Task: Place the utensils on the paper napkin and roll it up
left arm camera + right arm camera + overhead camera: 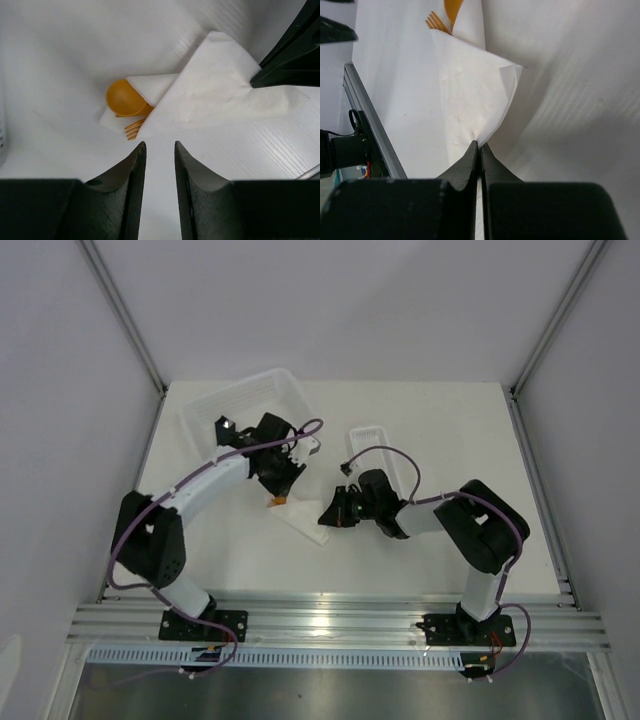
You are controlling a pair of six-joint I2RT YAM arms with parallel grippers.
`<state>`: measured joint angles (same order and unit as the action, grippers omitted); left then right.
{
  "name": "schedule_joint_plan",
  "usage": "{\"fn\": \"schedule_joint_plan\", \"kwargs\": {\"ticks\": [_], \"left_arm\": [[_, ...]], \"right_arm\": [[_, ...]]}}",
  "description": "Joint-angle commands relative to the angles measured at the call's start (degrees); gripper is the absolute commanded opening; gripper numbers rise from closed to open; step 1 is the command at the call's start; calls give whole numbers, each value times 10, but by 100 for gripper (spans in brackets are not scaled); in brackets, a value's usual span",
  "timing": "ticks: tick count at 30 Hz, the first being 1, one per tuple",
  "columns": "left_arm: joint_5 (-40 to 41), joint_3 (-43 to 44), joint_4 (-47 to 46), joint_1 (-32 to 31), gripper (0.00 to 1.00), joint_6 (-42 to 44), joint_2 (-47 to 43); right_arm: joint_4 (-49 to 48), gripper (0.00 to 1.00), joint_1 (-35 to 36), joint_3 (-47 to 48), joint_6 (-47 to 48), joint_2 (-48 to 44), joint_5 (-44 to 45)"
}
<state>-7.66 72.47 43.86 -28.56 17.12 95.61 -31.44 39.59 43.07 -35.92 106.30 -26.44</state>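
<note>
The right gripper [478, 146] pinches one corner of the paper napkin [470, 95]. Its jaws are closed tight on the sheet and hold that corner raised off the white table [470, 430]. The napkin lies folded over itself. An orange spoon [125, 97] and the tines of an orange fork [133, 131] poke out from under the fold at the end opposite the pinched corner. The left gripper [160, 146] hovers just beside the napkin at that utensil end, with its jaws a narrow gap apart and holding nothing. Beyond the napkin sit a white slotted basket [245, 405], on the left arm's side, and a narrow white tray [370, 435], on the right arm's side.
</note>
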Motion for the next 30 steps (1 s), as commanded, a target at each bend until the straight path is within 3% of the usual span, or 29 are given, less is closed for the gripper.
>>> {"fn": "schedule_joint_plan", "kwargs": {"ticks": [1, 16, 30], "left_arm": [[5, 2, 26, 20, 33, 14, -75], [14, -167, -6, 99, 36, 4, -307], [11, -218, -45, 117, 39, 3, -370]], "right_arm": [[16, 0, 21, 16, 32, -56, 23], [76, 0, 51, 47, 89, -87, 81], [102, 0, 80, 10, 103, -181, 133]]}}
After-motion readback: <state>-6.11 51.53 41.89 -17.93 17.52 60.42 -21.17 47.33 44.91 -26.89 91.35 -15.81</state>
